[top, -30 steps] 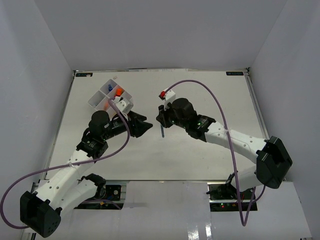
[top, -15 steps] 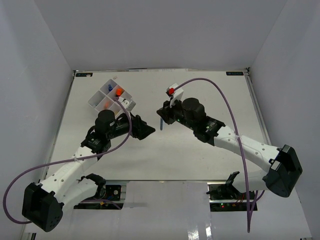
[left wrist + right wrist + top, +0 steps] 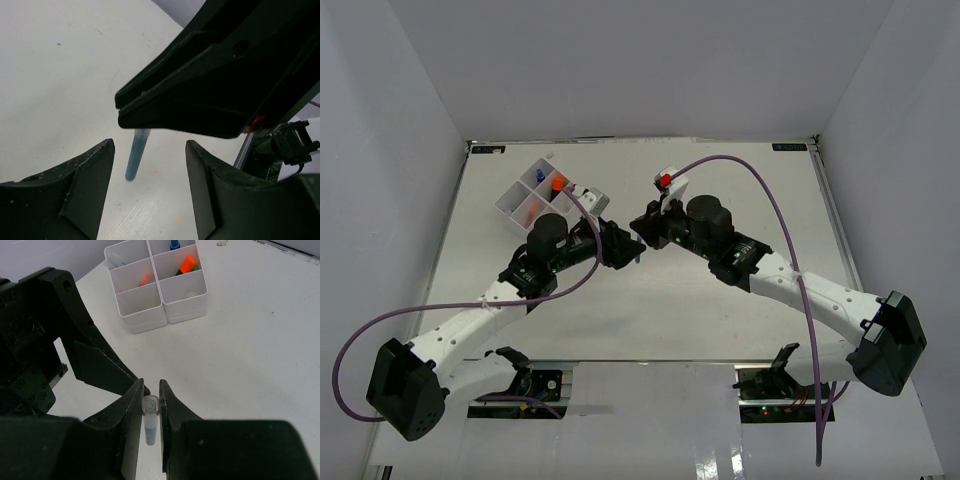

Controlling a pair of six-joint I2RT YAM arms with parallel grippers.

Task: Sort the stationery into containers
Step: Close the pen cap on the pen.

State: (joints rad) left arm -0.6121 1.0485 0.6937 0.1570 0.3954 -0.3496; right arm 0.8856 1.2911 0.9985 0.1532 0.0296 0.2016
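**Item: pen** [image 3: 150,427]. Thin, round barrel of smooth blue plastic, slightly see-through, with a pale flat end.
- Place: its upper end is pinched between the tips of the right jaws. The rest hangs free below them, near upright with a slight lean. The lower end is well clear of the counter [image 3: 250,340].

**Right jaws.** Clamped on the pen; black, flat-faced, hard plastic.

**Left jaws.** Apart, holding nothing, and facing the right jaws tip to tip. The free barrel shows in the gap between them, touching neither.

**Step in hand (judged).** Passing the pen from right to left.
- The left jaws should close on the bare barrel below the right tips, square across it.
- The right jaws should let go only once that grip is firm.
- A slick round barrel may roll or swing if it is caught off-centre.

**Tray** [image 3: 142,320]. White moulded plastic, square, with thin straight walls and six equal compartments.
- Place: beyond the right jaws' tips, behind the left jaws, well apart from the pen.
- Contents: an orange-tipped highlighter [image 3: 187,263], a blue-topped piece [image 3: 173,245] and a small orange piece [image 3: 146,279], each in a separate compartment.
- The compartment nearest the right jaws looks empty.

**Counter.** Matt white, flat, faintly scuffed.
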